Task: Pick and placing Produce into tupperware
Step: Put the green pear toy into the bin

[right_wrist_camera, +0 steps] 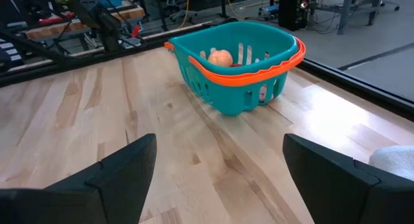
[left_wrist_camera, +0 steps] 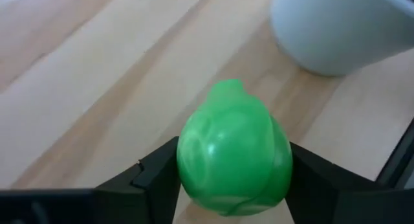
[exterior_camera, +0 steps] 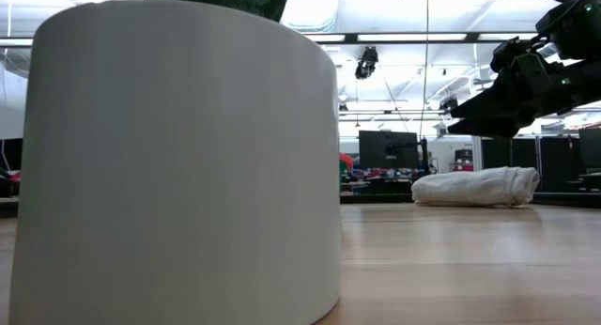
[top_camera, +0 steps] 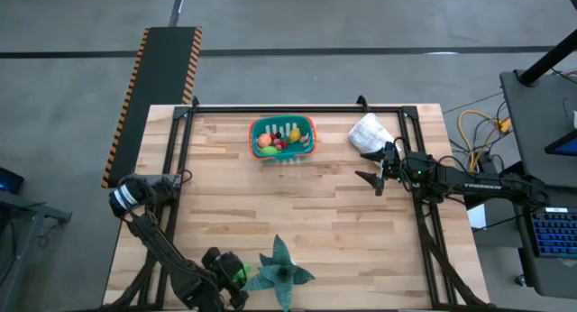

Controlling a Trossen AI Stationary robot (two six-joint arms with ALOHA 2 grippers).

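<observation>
The teal tub (top_camera: 283,138) with an orange-red rim stands at the table's far middle, holding several small fruits; it also shows in the right wrist view (right_wrist_camera: 236,65). My left gripper (top_camera: 236,278) is at the near edge, shut on a green toy fruit (left_wrist_camera: 234,149), next to the dark green leafy plant (top_camera: 281,269) in its white pot (left_wrist_camera: 336,26). My right gripper (top_camera: 372,166) is open and empty, in the air right of the tub. My left gripper pinches the green toy fruit by its two opposite sides (left_wrist_camera: 187,166) between its two fingers. The fruit's pointed end faces away from the wrist. The fruit is clear of the table.
A folded white cloth (top_camera: 370,132) lies at the far right, beside my right gripper. The white pot (exterior_camera: 178,165) fills the low view's left half. A black frame rail (top_camera: 297,107) runs along the table's far edge.
</observation>
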